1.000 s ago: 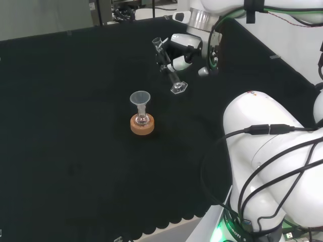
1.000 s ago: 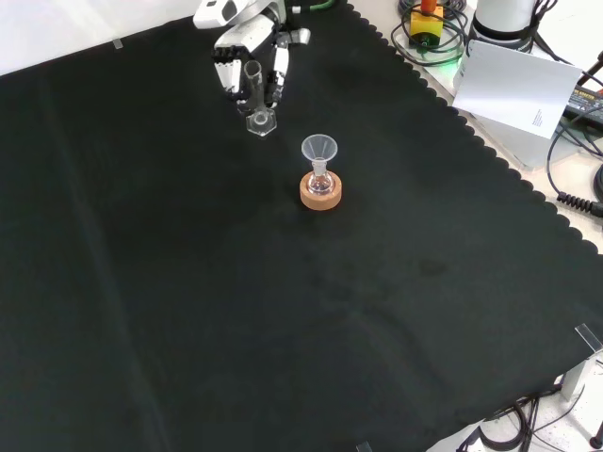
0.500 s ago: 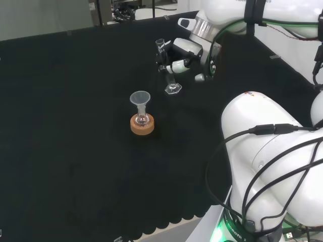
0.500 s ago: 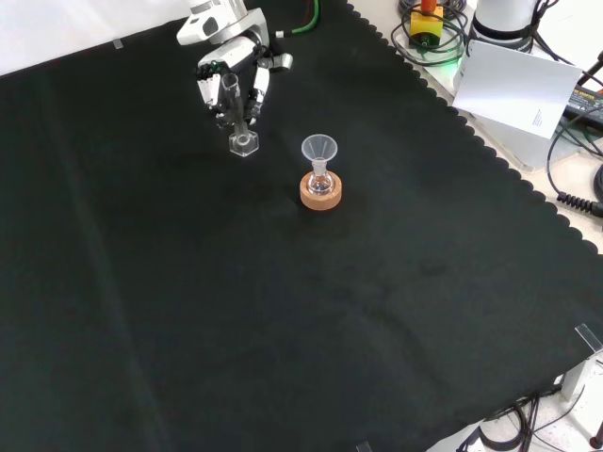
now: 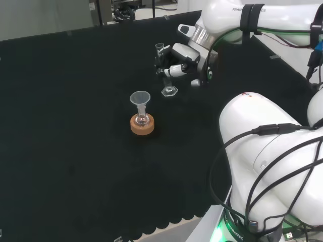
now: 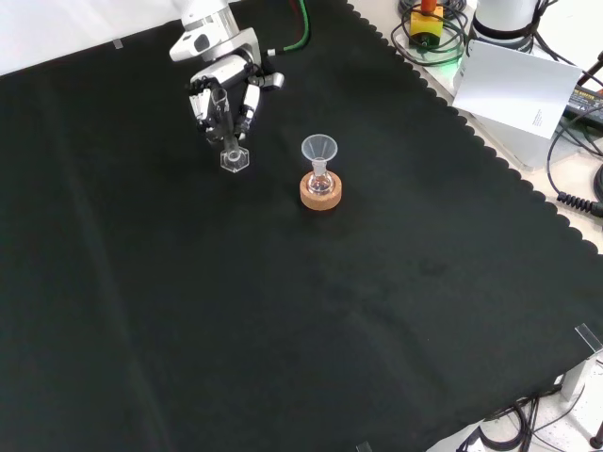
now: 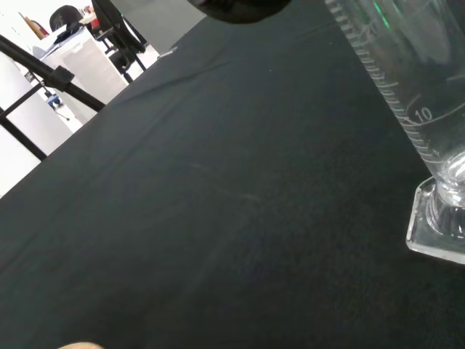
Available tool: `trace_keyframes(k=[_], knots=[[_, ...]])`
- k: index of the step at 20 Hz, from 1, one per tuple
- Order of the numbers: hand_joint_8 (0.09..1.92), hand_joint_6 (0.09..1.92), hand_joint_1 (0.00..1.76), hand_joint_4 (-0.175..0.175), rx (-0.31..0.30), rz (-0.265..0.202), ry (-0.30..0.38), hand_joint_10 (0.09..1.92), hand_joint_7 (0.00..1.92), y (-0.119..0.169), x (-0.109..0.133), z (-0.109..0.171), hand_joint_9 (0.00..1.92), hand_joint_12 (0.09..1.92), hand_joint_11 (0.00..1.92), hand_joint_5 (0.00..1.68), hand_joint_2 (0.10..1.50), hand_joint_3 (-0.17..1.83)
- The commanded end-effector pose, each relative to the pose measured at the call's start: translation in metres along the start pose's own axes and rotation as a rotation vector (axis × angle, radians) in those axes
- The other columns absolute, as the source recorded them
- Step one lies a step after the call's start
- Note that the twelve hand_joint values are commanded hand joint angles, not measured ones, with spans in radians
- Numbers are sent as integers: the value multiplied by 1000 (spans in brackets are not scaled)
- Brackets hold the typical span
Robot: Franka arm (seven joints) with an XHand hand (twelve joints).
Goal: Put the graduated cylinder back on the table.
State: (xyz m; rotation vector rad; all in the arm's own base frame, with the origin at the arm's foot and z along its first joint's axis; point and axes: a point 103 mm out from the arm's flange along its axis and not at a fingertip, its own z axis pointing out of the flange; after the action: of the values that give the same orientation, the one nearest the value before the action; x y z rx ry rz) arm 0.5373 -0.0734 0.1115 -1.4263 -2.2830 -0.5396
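Note:
The clear graduated cylinder with a hexagonal foot stands nearly upright, its foot at or just above the black cloth. The hand is curled round the cylinder's upper half. In the front view the hand comes in from the top and the cylinder hangs below it, left of the funnel. The wrist view has the cylinder close, with its scale marks and foot; I cannot tell whether the foot touches the cloth.
A small flask with a clear funnel in it sits on a cork ring, near the cylinder. In the front view this cork ring lies right of the cylinder. The arm's white links fill the head view's right.
The hand has carried the cylinder left and down in the front view, and the cylinder has swung from tilted to nearly upright, closer to the cloth.

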Motion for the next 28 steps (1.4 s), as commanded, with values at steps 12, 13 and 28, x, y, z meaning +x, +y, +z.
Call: trace_keyframes(k=[12,13,28], knots=[[343,1079,1141,-175,-120,10,34,87,1143,15,-25,18,1425,699,1316,938,1143,4],[347,1086,1140,-174,-122,12,38,87,1139,15,-26,19,1423,704,1313,934,1145,4],[595,629,901,-60,-79,-3,118,87,657,10,-32,11,1127,1182,687,571,1034,-164]])
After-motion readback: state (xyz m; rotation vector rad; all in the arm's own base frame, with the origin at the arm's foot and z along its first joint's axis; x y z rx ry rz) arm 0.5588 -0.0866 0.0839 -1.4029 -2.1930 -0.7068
